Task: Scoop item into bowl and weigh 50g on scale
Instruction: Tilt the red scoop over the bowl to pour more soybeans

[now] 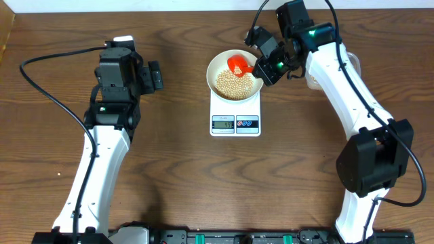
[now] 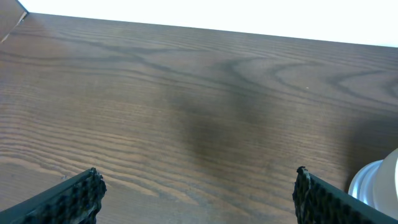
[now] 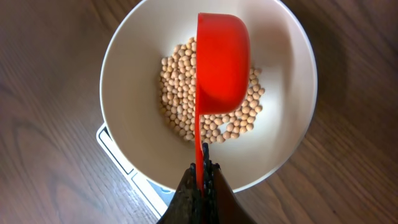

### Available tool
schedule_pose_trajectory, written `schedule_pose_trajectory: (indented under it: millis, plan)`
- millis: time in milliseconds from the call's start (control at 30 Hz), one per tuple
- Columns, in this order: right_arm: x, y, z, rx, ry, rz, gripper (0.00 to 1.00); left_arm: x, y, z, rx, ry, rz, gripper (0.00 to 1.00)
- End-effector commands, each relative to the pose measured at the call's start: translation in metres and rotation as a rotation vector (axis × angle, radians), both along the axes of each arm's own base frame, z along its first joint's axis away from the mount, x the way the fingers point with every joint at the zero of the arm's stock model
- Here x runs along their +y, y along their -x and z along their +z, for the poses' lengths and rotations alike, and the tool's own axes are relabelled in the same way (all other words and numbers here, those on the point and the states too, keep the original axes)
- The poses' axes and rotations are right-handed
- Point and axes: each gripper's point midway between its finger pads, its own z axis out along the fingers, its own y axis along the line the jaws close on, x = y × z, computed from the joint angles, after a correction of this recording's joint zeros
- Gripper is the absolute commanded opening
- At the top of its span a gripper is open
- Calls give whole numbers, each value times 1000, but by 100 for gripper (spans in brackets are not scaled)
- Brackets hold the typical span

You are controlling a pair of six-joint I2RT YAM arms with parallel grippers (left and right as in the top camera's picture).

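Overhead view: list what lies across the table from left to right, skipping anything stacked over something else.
Open left gripper → white bowl holding beans → right gripper, shut on the red scoop that reaches back over the bowl.

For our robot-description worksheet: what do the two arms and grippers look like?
Left arm and right arm: white shells, black joints, looping black cables, a green light each. Left gripper: black ribbed fingers. Right gripper: dark fingers.
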Motion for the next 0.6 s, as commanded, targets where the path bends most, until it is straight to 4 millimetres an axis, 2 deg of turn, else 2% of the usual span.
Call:
schedule_pose_trajectory:
  millis: [0,567]
  plan:
    - [2,-3,20,-77,16,30,1,1,-2,1,1,-13,-7,99]
    - [1,-2,19,-81,30,35,1,1,-2,1,1,-13,-7,99]
